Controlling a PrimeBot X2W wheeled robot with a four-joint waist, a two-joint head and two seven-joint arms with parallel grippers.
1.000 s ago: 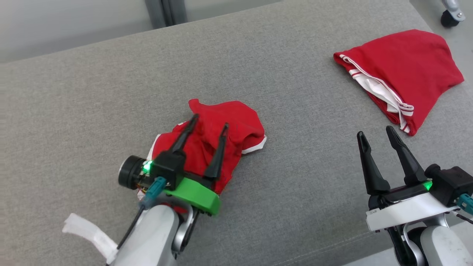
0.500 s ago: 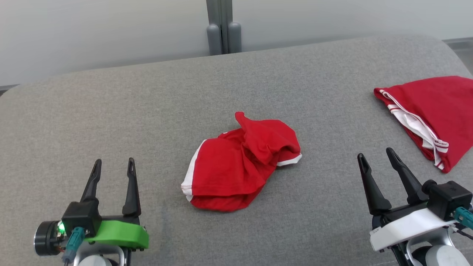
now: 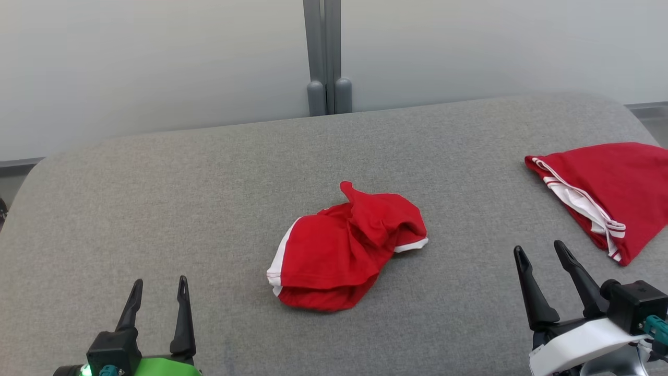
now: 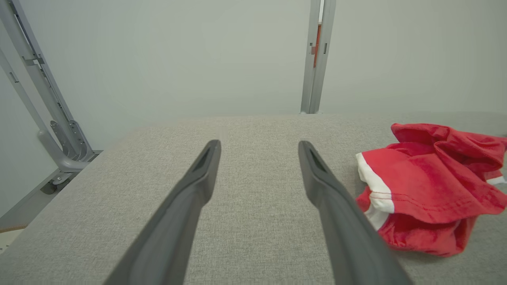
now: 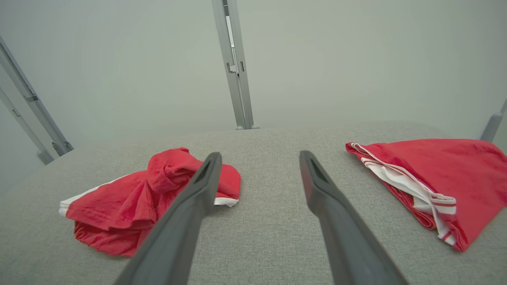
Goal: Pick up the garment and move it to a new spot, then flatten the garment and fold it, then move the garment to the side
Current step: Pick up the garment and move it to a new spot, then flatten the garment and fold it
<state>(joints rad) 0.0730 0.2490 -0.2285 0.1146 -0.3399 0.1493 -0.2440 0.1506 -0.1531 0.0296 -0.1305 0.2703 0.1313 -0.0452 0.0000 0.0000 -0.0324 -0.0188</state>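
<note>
crumpled garment (image 3: 344, 250) lies between left pincer (image 3: 160, 281) and right pincer (image 3: 538, 246), both spread and empty.

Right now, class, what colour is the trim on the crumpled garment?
White trim on the red crumpled garment; clearest in the left wrist view.

Head view downward, wrist views low, forward — sharing garment (image 3: 339, 256)

No readable text, labels or numbers anywhere
</note>
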